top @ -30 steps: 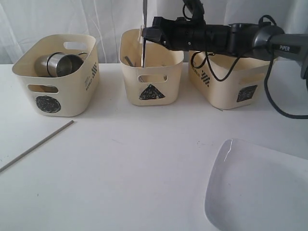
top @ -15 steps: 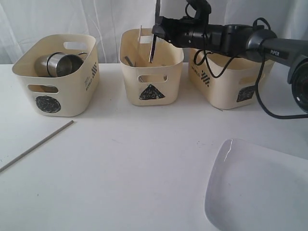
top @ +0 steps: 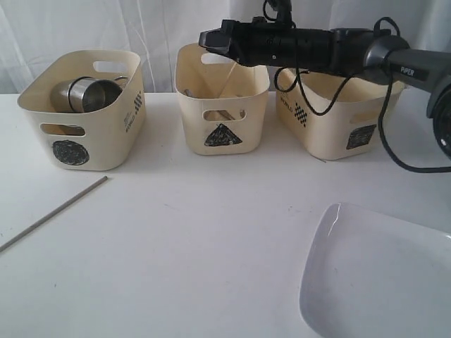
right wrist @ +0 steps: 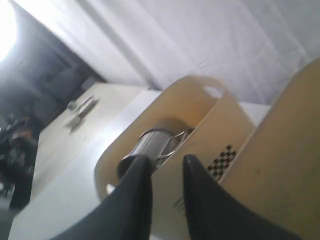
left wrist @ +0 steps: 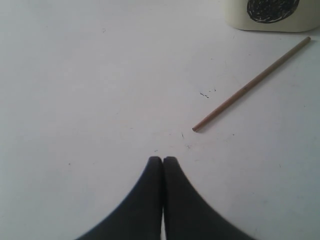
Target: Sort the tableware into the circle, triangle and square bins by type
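Observation:
My right gripper (top: 206, 39) hovers over the triangle bin (top: 222, 130), open with nothing between its fingers (right wrist: 141, 172). Steel cutlery (top: 189, 91) lies inside that bin. A steel mug (top: 88, 94) lies in the circle bin (top: 81, 134); the right wrist view shows the same mug (right wrist: 152, 142) just beyond the fingertips. One wooden chopstick (top: 56, 211) lies on the table at the left, and the left wrist view shows that chopstick (left wrist: 250, 82) ahead of my left gripper (left wrist: 163, 160), which is shut and empty. The white square plate (top: 380, 274) sits at the front right.
The square bin (top: 338, 123) stands at the back right, under the right arm and its cables. All three bins line the table's back edge before a white curtain. The circle bin's marked wall (left wrist: 272, 12) is near the chopstick's far end.
The right gripper held a knife upright over the triangle bin. Now the knife is out of its fingers, the gripper has opened, and it has moved a little left.

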